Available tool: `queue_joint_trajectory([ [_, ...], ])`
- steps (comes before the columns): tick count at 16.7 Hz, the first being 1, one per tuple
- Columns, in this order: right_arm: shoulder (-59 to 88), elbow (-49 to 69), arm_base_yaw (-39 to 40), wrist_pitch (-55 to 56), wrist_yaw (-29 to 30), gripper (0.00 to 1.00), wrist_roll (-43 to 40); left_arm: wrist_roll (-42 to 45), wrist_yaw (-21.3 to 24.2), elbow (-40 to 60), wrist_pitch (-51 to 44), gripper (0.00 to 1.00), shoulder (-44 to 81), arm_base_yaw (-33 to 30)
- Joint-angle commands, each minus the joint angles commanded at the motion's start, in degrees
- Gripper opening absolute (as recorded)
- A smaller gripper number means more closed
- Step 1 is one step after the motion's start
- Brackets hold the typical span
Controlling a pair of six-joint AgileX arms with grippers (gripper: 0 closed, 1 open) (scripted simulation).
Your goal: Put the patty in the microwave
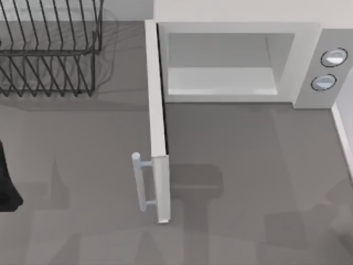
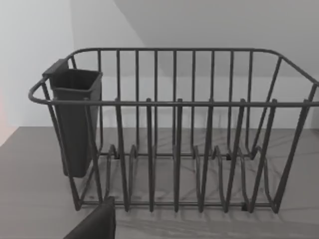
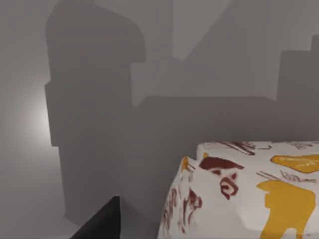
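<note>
One patty [image 3: 249,194], whitish with yellow and dark red blotches, sits close beside the right gripper [image 3: 102,221] over the grey desk [image 3: 99,124]; whether it is gripped, I cannot tell. The microwave [image 1: 309,61] stands with its door [image 1: 157,110] swung wide. The left arm [image 1: 6,187] waits at the desk's left edge, facing the dish rack [image 2: 174,149]; its grip I cannot tell either.
</note>
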Motion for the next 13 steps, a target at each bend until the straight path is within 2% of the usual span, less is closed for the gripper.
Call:
queue_joint_trajectory([
  [9,0.0,0.0,0.0,0.0,0.0,0.02,0.0,0.0,0.0,0.0,0.0,1.0,0.0,0.0],
  [13,0.0,0.0,0.0,0.0,0.0,0.0,0.0,0.0,0.0,0.0,0.0,1.0,0.0,0.0],
])
